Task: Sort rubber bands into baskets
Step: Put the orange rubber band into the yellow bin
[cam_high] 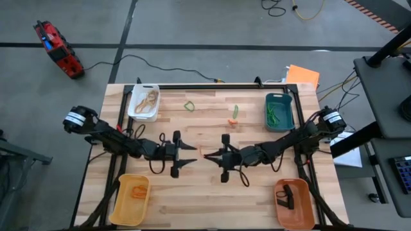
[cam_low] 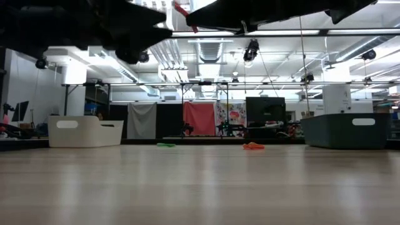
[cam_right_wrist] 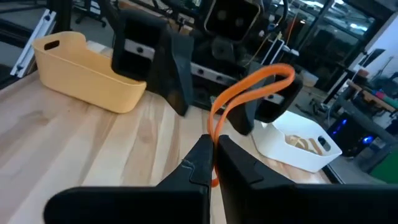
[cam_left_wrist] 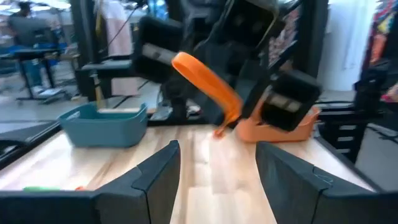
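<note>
At bench centre the right claw is pinching an orange rubber band shut, facing the left claw, which is half open at nine o'clock; green bands are lying toward twelve, between white basket and teal basket

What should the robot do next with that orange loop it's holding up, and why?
Probably ease the open left gripper forward around the orange rubber band, since the right gripper, pinching it, holds it up facing the left one, and the yellow basket with orange bands sits on the left arm's side.
</note>
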### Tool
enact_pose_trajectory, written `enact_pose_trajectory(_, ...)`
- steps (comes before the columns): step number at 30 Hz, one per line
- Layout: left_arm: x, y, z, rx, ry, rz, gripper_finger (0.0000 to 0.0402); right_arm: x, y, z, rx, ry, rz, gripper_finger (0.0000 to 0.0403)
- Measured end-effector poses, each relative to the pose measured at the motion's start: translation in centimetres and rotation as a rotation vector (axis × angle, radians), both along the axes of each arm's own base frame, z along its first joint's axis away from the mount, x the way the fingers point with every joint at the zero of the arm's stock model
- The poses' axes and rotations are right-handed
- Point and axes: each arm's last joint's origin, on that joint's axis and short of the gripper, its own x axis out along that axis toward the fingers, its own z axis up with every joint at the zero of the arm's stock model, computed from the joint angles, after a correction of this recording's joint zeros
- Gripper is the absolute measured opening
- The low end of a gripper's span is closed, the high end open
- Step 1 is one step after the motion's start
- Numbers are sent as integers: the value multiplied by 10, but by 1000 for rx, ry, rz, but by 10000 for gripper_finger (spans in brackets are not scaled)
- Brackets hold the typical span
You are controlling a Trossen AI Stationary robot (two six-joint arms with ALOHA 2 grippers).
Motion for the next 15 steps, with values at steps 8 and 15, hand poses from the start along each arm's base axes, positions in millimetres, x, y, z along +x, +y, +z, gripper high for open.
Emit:
enact_pose_trajectory(8,14,-4,9,16,-29,-4,194,0,0,1,-42,-10,19,9)
enact_pose_trajectory(15,36,-11,10,57,-31,-1,194,0,1,1,-44,-8,34,9)
